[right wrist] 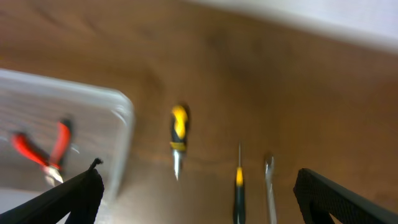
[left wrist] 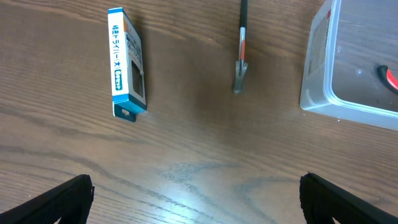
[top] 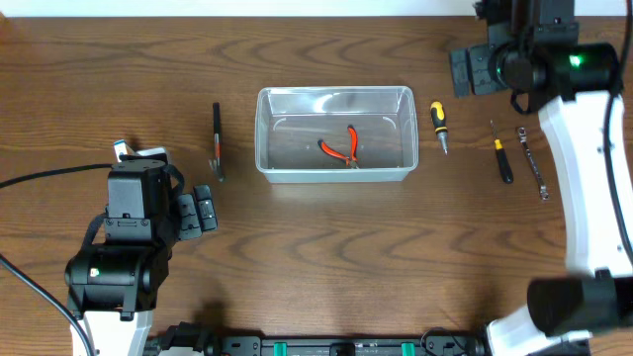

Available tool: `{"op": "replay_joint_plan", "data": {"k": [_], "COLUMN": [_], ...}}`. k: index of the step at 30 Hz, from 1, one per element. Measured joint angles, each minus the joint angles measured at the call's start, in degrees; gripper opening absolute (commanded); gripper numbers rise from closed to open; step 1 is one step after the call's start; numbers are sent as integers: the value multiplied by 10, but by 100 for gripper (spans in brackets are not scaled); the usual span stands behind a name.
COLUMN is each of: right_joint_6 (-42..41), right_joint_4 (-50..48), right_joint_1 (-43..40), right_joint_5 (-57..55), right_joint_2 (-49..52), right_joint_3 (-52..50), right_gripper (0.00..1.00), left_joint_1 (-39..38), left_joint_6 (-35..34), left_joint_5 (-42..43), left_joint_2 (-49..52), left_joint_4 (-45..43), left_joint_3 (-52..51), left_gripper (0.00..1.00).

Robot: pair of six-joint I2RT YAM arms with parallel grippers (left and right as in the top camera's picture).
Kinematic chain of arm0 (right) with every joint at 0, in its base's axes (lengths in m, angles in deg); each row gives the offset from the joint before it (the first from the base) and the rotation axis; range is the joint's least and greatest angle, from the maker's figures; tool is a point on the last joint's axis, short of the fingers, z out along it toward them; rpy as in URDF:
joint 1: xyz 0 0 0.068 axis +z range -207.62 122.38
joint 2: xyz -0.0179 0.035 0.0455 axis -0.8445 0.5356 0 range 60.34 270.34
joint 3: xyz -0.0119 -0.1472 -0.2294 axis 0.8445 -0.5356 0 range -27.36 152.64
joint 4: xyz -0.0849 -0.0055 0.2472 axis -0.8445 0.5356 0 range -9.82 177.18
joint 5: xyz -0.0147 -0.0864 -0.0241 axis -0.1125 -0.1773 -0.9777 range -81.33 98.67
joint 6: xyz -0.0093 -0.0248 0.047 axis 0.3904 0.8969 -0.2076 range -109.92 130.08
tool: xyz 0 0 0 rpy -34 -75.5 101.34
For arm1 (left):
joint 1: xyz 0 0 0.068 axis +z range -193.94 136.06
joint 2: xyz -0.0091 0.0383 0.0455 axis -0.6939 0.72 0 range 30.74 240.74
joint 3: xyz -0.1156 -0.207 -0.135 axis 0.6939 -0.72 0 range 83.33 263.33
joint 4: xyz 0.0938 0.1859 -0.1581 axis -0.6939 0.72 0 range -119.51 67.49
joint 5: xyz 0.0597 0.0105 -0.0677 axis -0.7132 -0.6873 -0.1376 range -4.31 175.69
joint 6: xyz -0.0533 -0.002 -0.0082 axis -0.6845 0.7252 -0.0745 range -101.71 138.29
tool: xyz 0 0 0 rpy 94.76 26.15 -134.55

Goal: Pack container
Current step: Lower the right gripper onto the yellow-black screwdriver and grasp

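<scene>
Container [top: 336, 92] sits mid-table, red pliers [top: 341, 148] inside. Next grab is probably the yellow screwdriver [top: 438, 119] just right of it. Right gripper [right wrist: 199, 180] is spread wide and empty, so straddle the handle squarely before closing. Left gripper [left wrist: 196, 183] is open too, holding nothing.

One container [top: 336, 92], one pliers [top: 341, 149], two screwdrivers [top: 438, 119] [top: 503, 164]

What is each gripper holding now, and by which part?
Nothing is held. The left gripper and the right gripper are both open and empty.
</scene>
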Motion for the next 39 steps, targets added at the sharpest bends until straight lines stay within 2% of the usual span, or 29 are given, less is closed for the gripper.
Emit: {"op": "replay_joint_plan", "data": {"k": [8,18,39], "right_joint_6": [3,25,70], "right_joint_4": [15,-13,-51], "right_joint_1": [-38,-37,-30], "right_joint_5": [31,48,49], "right_joint_2": [153,248,330], "right_joint_3": [-14,-15,-14], "right_gripper": [99,99,99], "left_joint_1": [0,0,0], "left_joint_6": [0,0,0], "left_joint_5": [0,0,0], "left_joint_2": [0,0,0], "left_joint_4": [0,0,0], "left_joint_3": [0,0,0], "left_gripper": [98,98,98]}}
